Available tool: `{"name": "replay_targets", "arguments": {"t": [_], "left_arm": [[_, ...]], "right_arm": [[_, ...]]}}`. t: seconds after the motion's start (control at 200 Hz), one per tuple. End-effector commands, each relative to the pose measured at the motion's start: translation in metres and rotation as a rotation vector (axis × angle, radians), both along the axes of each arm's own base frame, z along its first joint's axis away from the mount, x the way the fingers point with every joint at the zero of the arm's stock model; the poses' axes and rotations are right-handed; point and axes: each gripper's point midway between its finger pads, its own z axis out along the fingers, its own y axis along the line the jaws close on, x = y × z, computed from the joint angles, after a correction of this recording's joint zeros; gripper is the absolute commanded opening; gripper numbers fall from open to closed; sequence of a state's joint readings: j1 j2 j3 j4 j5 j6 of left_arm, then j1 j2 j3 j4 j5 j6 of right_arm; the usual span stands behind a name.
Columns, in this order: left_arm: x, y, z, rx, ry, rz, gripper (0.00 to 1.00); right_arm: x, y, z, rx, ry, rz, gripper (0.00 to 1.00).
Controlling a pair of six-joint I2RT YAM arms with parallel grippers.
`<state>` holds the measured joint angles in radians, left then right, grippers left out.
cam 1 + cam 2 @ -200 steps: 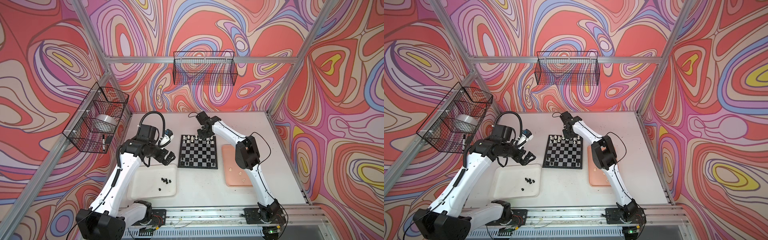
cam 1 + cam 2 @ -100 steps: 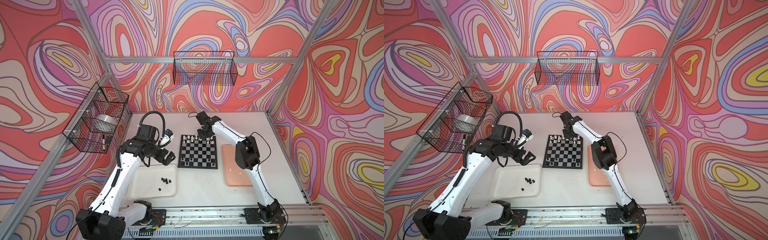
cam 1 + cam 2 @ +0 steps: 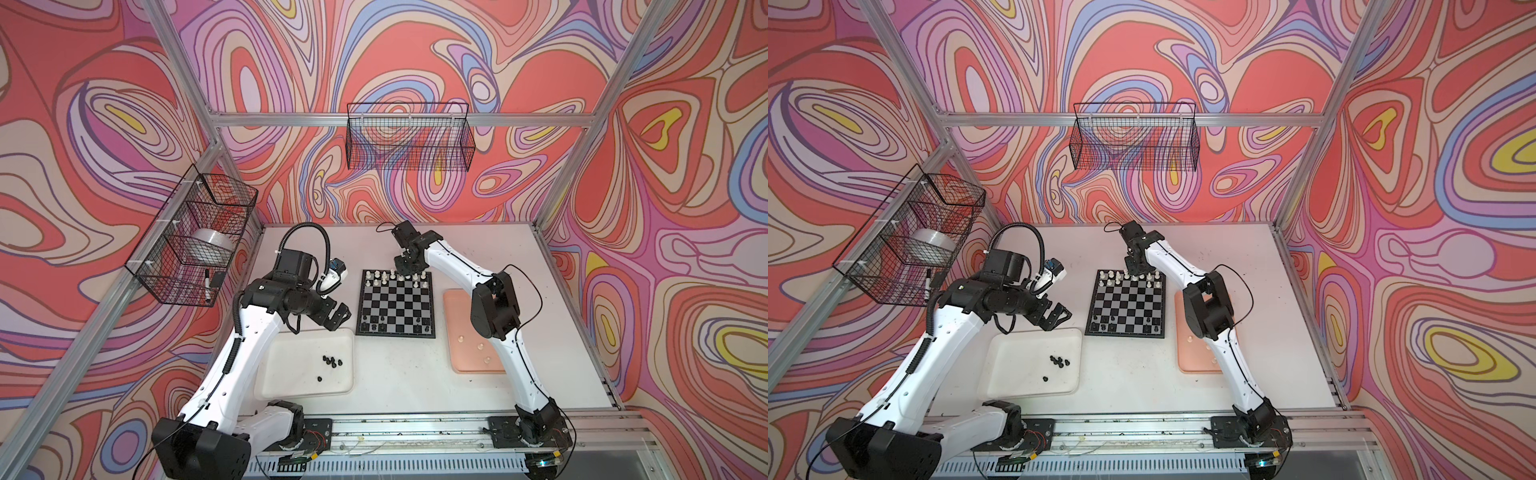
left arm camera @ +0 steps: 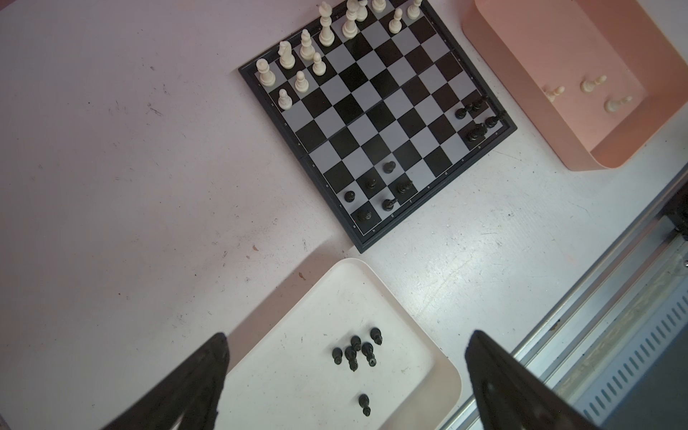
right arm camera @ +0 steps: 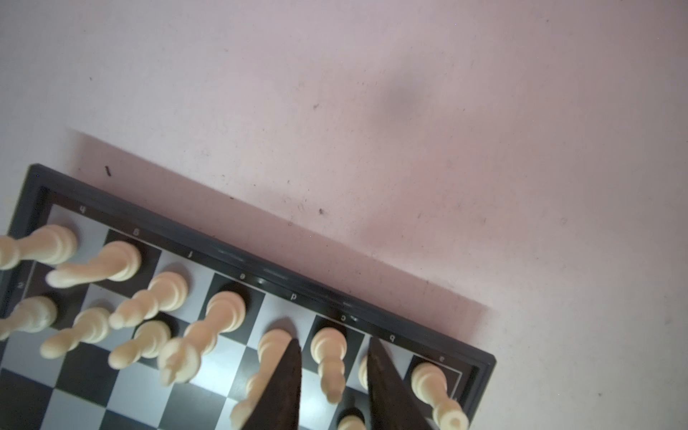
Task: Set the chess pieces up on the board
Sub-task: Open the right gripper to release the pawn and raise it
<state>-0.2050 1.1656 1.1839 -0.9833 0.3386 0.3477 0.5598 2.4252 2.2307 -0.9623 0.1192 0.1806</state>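
Observation:
The board lies mid-table. Cream-white chess pieces stand on its two far rows, black ones on the near rows. My right gripper is low over the far row. Its fingers straddle an upright white piece with a gap on each side, so it is open. My left gripper hangs wide open and empty above the white tray, where several black pieces lie. Three white pieces lie in the pink tray.
A wire basket hangs on the back wall. Another wire basket on the left wall holds a tape roll and a marker. The arms' metal rail runs along the table's front edge.
The right gripper's jaws have spread a little around the white piece on the far row. Neither arm has visibly moved otherwise.

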Motion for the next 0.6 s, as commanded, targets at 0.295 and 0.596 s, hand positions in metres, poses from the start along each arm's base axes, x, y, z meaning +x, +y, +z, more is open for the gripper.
{"name": "replay_targets", "arguments": {"t": [0.295, 0.596], "left_arm": [[-0.005, 0.001, -0.003, 0.015, 0.008, -0.014, 1.00], [-0.004, 0.000, 0.000, 0.016, 0.002, -0.018, 1.00]], "right_arm": [[0.013, 0.010, 0.071, 0.080, -0.156, 0.012, 0.28], [-0.002, 0.002, 0.126, 0.132, -0.225, -0.005, 0.25]]}}
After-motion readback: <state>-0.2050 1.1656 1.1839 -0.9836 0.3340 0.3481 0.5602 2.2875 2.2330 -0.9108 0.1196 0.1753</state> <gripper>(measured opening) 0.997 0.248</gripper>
